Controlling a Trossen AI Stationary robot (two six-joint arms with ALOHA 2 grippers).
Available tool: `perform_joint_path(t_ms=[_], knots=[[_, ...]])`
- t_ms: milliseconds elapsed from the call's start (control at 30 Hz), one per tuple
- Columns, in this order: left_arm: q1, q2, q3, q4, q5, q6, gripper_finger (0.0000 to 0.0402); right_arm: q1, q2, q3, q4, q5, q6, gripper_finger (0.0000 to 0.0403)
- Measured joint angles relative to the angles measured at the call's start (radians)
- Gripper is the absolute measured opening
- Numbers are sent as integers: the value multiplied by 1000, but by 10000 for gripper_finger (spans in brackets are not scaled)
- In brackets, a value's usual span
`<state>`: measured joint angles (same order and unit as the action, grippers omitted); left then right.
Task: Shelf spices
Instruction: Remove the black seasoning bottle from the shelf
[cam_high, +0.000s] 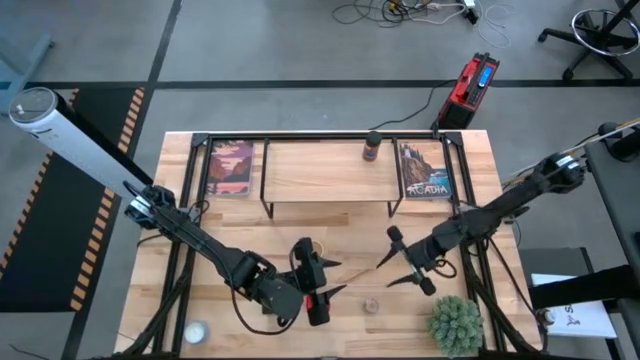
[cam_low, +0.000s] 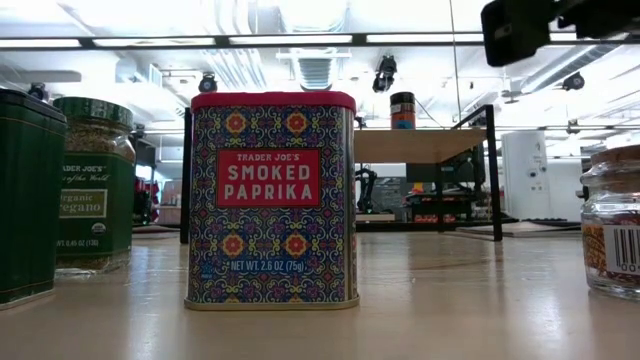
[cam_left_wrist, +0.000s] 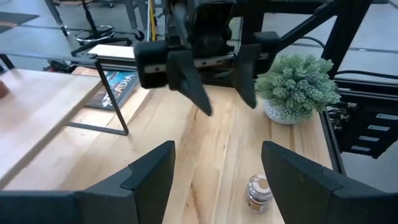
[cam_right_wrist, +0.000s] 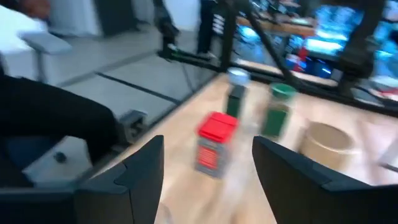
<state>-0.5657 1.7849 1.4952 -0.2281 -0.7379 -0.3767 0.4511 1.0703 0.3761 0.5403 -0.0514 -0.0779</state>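
I aim my right gripper (cam_right_wrist: 205, 171), fingers apart, toward the red square paprika tin (cam_right_wrist: 212, 144); left gripper (cam_left_wrist: 214, 174) waits, spread empty.

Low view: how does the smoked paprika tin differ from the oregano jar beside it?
The paprika tin is square, opaque, patterned, with a red lid; the oregano jar is round, see-through near its top, green-labelled. The tin stands nearer the camera, the jar farther back. Both stand upright on the table, off the shelf.

Shelf (cam_high: 330, 170): bottle (cam_high: 372, 148) on top, one card (cam_high: 231, 168) at each end, plant (cam_high: 456, 323) well in front.
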Motion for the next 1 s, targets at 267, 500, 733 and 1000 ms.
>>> perform_joint_path(t_ms=[267, 500, 733, 1000], knots=[[55, -45, 0, -138, 6, 3, 229, -40, -134, 96, -272, 179, -17, 215], [131, -58, 0, -150, 82, 104, 229, -185, -193, 111, -352, 185, 7, 204], [227, -59, 0, -129, 182, 210, 229, -344, -218, 111, -409, 176, 15, 206], [334, -69, 0, -85, 293, 315, 220, -444, -275, 111, -466, 213, 27, 220]])
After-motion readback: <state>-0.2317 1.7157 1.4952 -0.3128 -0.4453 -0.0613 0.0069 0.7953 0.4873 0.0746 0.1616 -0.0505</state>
